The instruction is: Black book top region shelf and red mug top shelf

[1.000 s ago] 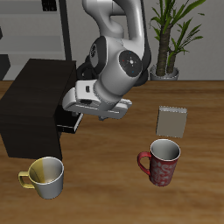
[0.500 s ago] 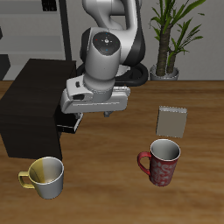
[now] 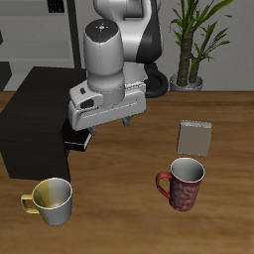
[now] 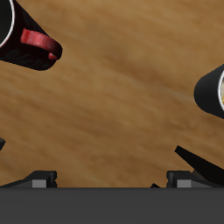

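Note:
The black book (image 3: 77, 139) lies flat, sticking out of the open side of the shelf (image 3: 35, 111), its pale page edge low down. My gripper (image 3: 99, 123) hangs just above and beside the book. In the wrist view its fingers (image 4: 39, 179) are spread wide, so the gripper (image 4: 112, 182) is open and holds nothing. The wooden table shows between the fingertips there. The red mug (image 3: 182, 185) stands upright near the table's front edge and shows in the wrist view too, the red mug (image 4: 26, 39) with its handle.
A yellow-and-white mug (image 3: 52, 199) stands near the front edge on the shelf's side. A grey book (image 3: 195, 136) stands farther back, behind the red mug. A potted plant (image 3: 190, 40) stands at the back. The yellow-and-white mug (image 4: 212, 92) also appears in the wrist view.
The arm has swung its wrist round and the hand has shifted toward the shelf and levelled out over the black book. The book and both mugs have not moved.

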### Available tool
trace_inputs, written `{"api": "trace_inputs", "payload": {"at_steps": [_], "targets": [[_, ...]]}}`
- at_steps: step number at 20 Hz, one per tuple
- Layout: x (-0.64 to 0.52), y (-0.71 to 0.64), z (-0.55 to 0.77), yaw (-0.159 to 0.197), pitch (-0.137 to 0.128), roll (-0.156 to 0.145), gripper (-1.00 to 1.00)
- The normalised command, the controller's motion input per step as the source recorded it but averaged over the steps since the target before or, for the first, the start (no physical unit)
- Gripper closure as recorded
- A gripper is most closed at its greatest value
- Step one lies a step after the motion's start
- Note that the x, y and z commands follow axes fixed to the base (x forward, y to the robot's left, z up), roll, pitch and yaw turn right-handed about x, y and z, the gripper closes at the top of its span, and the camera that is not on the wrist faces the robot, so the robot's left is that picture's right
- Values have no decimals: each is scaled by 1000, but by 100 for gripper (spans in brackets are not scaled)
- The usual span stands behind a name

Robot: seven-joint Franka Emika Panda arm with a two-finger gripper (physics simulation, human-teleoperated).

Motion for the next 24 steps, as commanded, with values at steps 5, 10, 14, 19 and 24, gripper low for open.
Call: {"api": "trace_inputs", "payload": {"at_steps": [5,10,14,19,24], "targets": [[183,-235,390,-8,-10,-62,-100],[218,18,337,13,-10,-92,-100],[307,357,188,-1,22,-113,-100],[353,630,155,27,-23,-1,-100],[456,578,126,14,5,-16,-100]]}}
